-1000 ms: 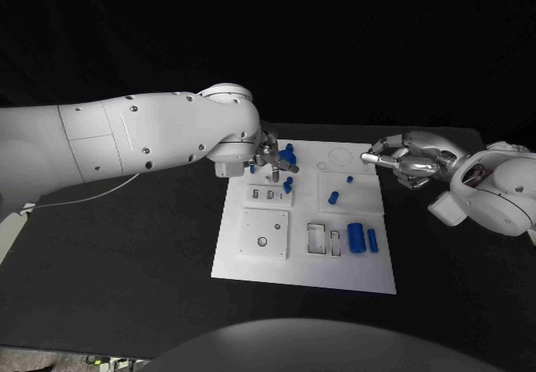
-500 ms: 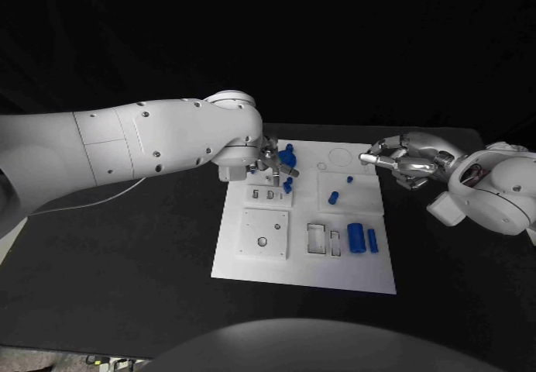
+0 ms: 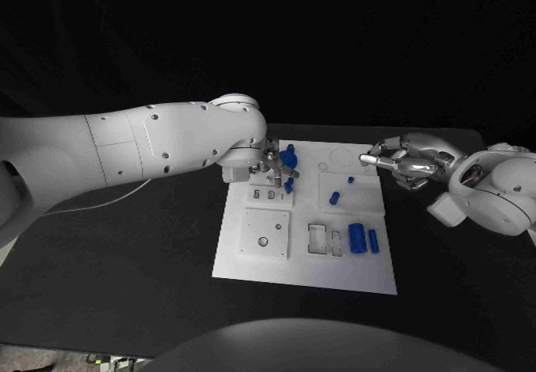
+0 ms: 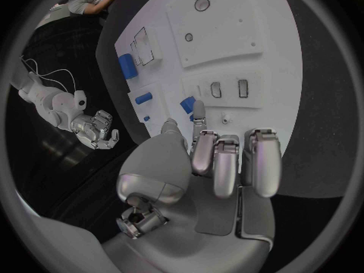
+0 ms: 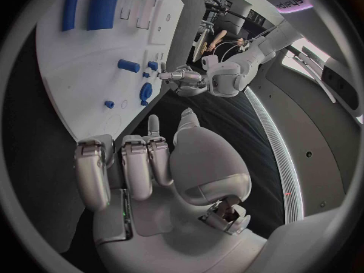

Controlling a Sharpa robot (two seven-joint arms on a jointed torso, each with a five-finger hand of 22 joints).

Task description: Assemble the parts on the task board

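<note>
In front of you a white task board (image 3: 307,267) lies lengthwise on the black table (image 3: 123,256); several small blue parts lie or stand on it. At the far left corner of the board your left hand (image 3: 268,161) hangs over a cluster of blue parts (image 3: 288,159); its fingers point down among them, but from the head view you cannot tell whether it grips one. In the left wrist view the left hand (image 4: 220,158) shows most fingers curled side by side with nothing in them, while a fingertip (image 4: 199,110) and the thumb reach toward a blue part (image 4: 187,105); whether they touch it cannot be told.

Your right hand (image 3: 404,160) hovers at the far right edge of the board, beside it rather than over the parts; its fingers are curled in and it holds nothing you could make out. The right wrist view shows the same hand (image 5: 144,164) with fingers folded together and empty, the board's edge just beyond them.

Nearer to you on the board, a thick blue cylinder (image 3: 356,237) and a slimmer blue bar (image 3: 373,241) lie side by side toward the right; left of them are two rectangular slots (image 3: 325,239); a square plate with holes (image 3: 265,233) sits on the left side; a short blue peg (image 3: 334,198) lies in the middle of the board.
</note>
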